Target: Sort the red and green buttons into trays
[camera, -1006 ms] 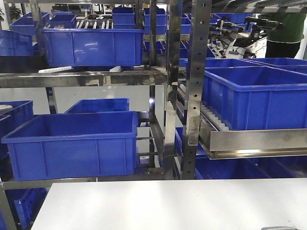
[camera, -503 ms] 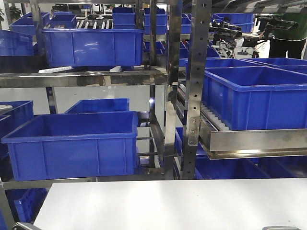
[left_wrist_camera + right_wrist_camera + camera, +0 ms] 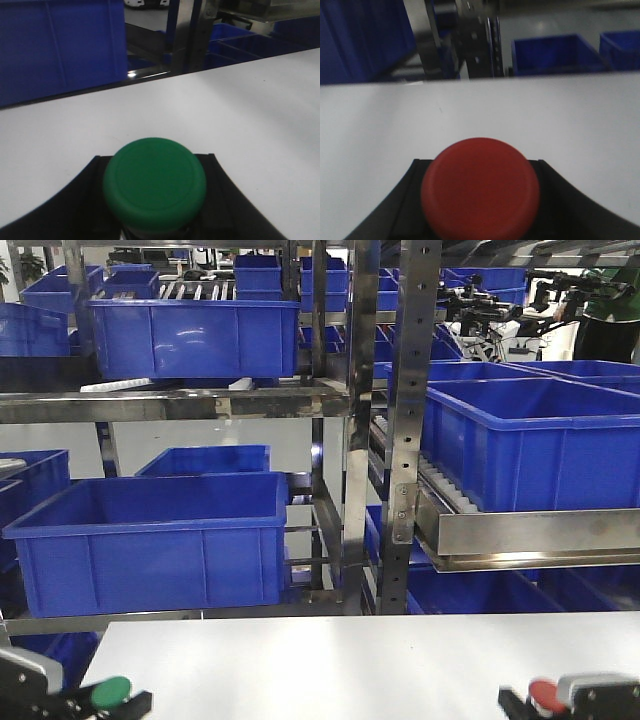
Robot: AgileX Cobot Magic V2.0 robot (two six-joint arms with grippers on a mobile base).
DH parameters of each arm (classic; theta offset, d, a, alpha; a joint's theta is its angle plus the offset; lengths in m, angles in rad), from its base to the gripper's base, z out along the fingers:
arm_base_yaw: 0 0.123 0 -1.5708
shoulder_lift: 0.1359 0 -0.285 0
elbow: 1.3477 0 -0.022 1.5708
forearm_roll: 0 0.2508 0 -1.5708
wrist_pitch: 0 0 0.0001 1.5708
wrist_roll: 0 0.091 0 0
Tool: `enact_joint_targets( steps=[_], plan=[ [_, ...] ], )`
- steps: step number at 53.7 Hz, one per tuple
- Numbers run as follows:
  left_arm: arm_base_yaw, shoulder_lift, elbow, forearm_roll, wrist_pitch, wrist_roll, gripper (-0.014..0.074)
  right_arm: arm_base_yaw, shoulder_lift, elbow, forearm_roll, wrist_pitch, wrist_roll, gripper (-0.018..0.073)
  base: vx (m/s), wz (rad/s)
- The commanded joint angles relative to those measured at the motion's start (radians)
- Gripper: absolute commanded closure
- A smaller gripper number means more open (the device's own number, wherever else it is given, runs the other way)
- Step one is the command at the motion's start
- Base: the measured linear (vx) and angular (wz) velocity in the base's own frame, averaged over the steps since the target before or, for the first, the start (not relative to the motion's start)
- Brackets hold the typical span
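A green button with a round mushroom cap fills the bottom of the left wrist view, and my left gripper is shut on it, black fingers hugging both sides. The same green button shows at the bottom left of the front view, above the white table. My right gripper is shut on the red button, whose cap hides most of the jaws. That red button appears at the bottom right of the front view. The trays are in view beyond the table.
Beyond the table's far edge stands a steel rack holding deep blue crates, one large at left and another at right on a roller shelf. People and equipment are far back right.
Both grippers have risen into the bottom of the front view, the left with the green button and the right with the red one; a second ago neither button showed there.
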Motion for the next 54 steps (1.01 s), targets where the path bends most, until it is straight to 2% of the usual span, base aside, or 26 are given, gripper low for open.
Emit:
enact_joint_targets(
  steps=[1, 7, 15, 22, 25, 30, 44, 54],
  plan=[
    [-0.002, -0.178, -0.052, 0.027, 0.154, -0.03, 0.0596, -0.005, -0.214, -0.011, -0.043, 0.077, 0.014, 0.0567, 0.0, 0.0],
    [-0.003, -0.365, -0.091, 0.105, 0.423, -0.114, 0.0596, -0.004, -0.468, -0.011, -0.117, 0.394, 0.119, 0.0567, 0.0, 0.0],
    [-0.006, -0.575, -0.074, 0.165, 0.58, -0.179, 0.0596, -0.003, -0.801, -0.011, -0.324, 0.761, 0.361, 0.0567, 0.0, 0.0],
    [-0.007, -0.755, -0.003, 0.136, 0.673, -0.182, 0.0596, -0.003, -1.041, -0.003, -0.511, 0.971, 0.576, 0.0567, 0.0, 0.0],
    [-0.007, -0.836, 0.041, 0.098, 0.705, -0.181, 0.0596, -0.003, -1.12, 0.013, -0.564, 1.001, 0.656, 0.0567, 0.0, 0.0],
    [-0.007, -0.94, 0.102, 0.075, 0.735, -0.18, 0.0596, -0.004, -1.204, 0.048, -0.623, 1.004, 0.708, 0.0567, 0.0, 0.0],
    [-0.007, -1.041, 0.131, 0.075, 0.738, -0.18, 0.0596, -0.004, -1.221, 0.059, -0.74, 1.009, 0.71, 0.0567, 0.0, 0.0],
    [-0.007, -1.041, 0.131, 0.075, 0.738, -0.179, 0.0596, -0.005, -1.221, 0.059, -0.776, 1.013, 0.71, 0.0567, 0.0, 0.0]
  ],
)
